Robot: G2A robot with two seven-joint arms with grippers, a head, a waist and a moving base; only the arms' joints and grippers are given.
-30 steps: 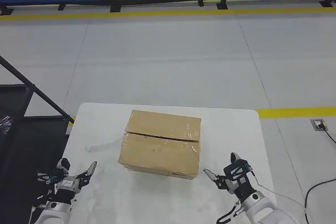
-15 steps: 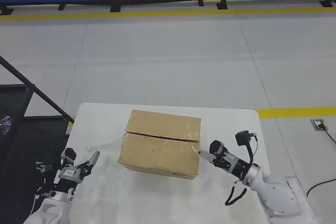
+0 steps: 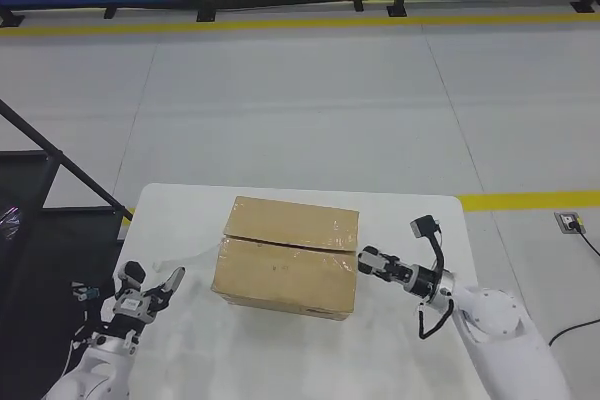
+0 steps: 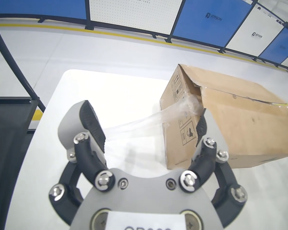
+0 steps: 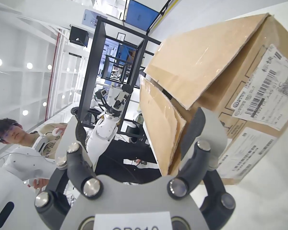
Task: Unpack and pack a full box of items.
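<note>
A brown cardboard box (image 3: 288, 255) lies in the middle of the white table (image 3: 410, 220), its two top flaps meeting along a slightly parted seam. My right gripper (image 3: 365, 262) is open at the box's right end. In the right wrist view the near flap's (image 5: 158, 125) corner edge stands between its fingers (image 5: 196, 125), untouched by the other finger. A shipping label (image 5: 256, 96) covers that end. My left gripper (image 3: 150, 290) is open over the table, left of the box and apart from it. A loose strip of clear tape (image 4: 144, 123) trails from the box's (image 4: 230, 120) left end between the left gripper's (image 4: 146, 125) fingers.
A black metal frame (image 3: 20, 230) stands off the table's left side. A cable (image 3: 580, 330) lies on the floor at the right. Bare table shows in front of and behind the box.
My right arm swung from the table's front right in to the box's right end, bringing its fingers around the flap edge. My left gripper crept slightly toward the box.
</note>
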